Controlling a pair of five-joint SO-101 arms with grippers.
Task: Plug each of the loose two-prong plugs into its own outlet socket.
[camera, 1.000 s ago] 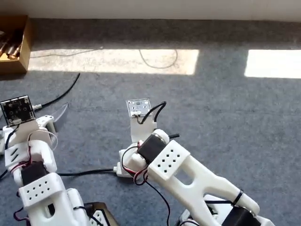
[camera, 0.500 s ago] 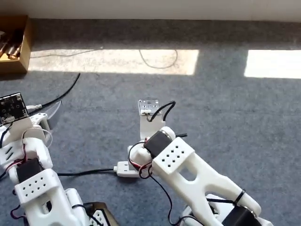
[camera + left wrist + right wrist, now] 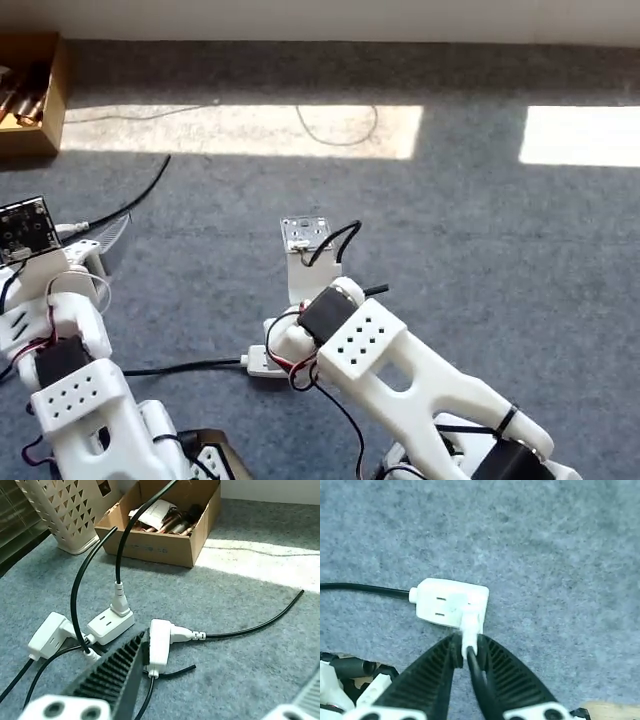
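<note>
Right hand point(image 3: 469, 644) shifted back toward outlet point(image 3: 445, 605), clenched on plug point(image 3: 470, 622); plug butts outlet just ahead of hand, seating apparently near complete.

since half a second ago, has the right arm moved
Yes. The right arm has swung left in the high view, covering more of the white outlet, which stayed put.

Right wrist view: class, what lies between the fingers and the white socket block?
A white plug, pinched by the fingers, touches the socket block; right wrist view.

No lettering, label or number can be read anywhere
</note>
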